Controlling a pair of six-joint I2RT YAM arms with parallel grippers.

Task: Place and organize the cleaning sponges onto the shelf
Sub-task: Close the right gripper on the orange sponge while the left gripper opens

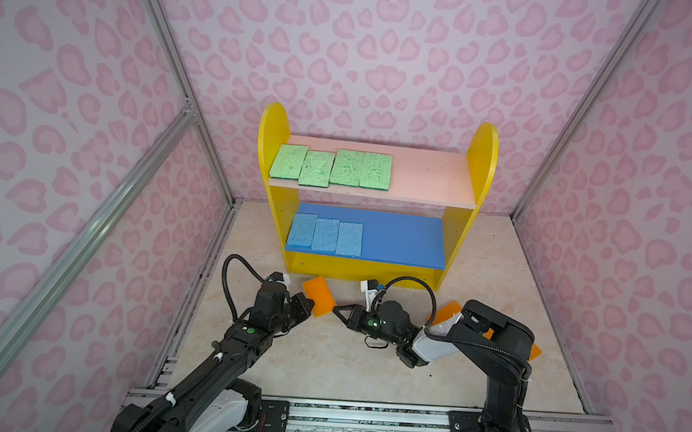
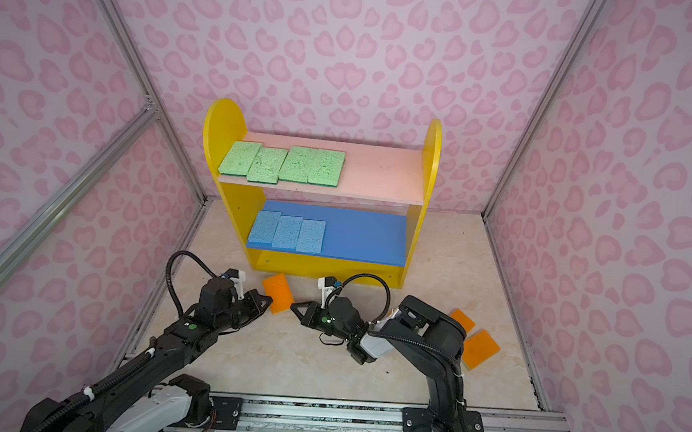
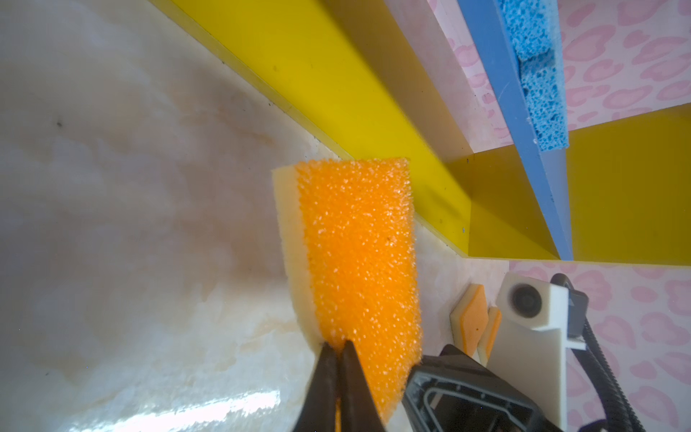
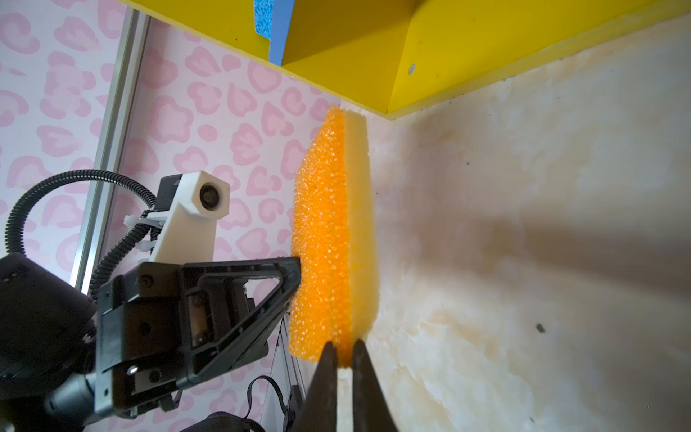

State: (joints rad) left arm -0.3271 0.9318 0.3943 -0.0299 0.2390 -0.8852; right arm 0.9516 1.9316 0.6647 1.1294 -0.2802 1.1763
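Done: four green sponges (image 1: 331, 167) rowed on shelf (image 1: 481, 168) pink board (image 1: 426, 177); three blue sponges (image 1: 325, 235) on blue board (image 1: 401, 239).
Remaining, by my reading: orange set.
Left hand (image 1: 309, 306) and right hand (image 1: 335, 310) both pinched shut on one orange sponge (image 1: 319, 294), low, just before shelf base.
At least two more orange sponges (image 2: 480, 348) near worktop (image 1: 325, 365) right edge.

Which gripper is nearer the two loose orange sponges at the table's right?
Right. The right gripper pinches the held sponge on the side toward the loose orange sponges; the left gripper pinches its far side.

Black jointed arms (image 1: 239, 343); white camera mounts (image 4: 187, 224); ribbed black cables (image 4: 56, 179); green lights (image 1: 250, 330).
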